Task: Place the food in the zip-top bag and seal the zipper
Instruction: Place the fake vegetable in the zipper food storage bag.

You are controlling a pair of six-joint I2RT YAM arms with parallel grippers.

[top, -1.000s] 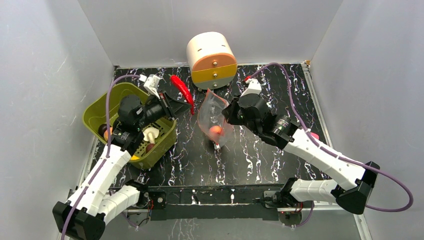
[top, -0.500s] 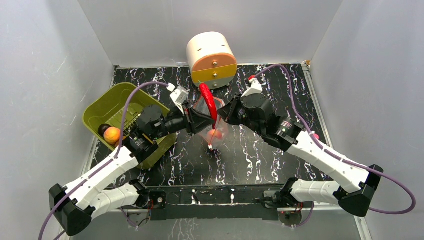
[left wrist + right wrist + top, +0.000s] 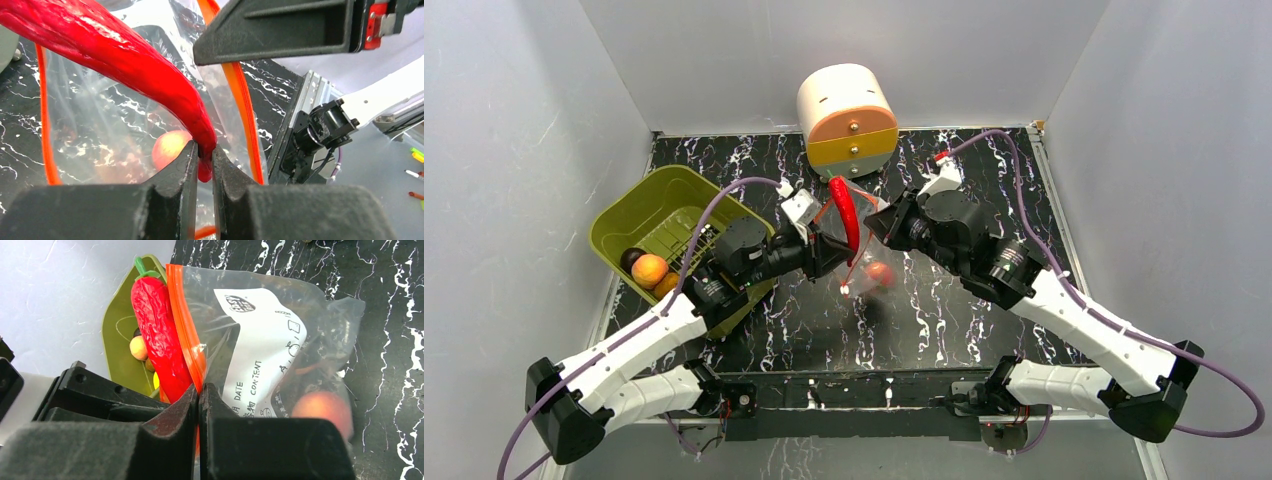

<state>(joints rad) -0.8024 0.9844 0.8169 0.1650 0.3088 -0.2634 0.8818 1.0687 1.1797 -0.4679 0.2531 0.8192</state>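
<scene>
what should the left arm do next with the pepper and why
Probably lower the left claw so the red pepper slides into the zip-top bag: it is pinched by its tip at the bag's open mouth, which the right claw holds up by the zipper.

1. A black marble-patterned tabletop (image 3: 944,310) with white veins forms the floor of the enclosure.
2. Plain pale grey panels close it in: a back wall (image 3: 724,60), a left wall (image 3: 504,150) with faint scuffs, and a right wall (image 3: 1164,130).
3. A round cream-and-orange drawer unit (image 3: 847,118) stands at the far edge, by the back wall.
4. The light is soft and even, with faint shadows.
</scene>
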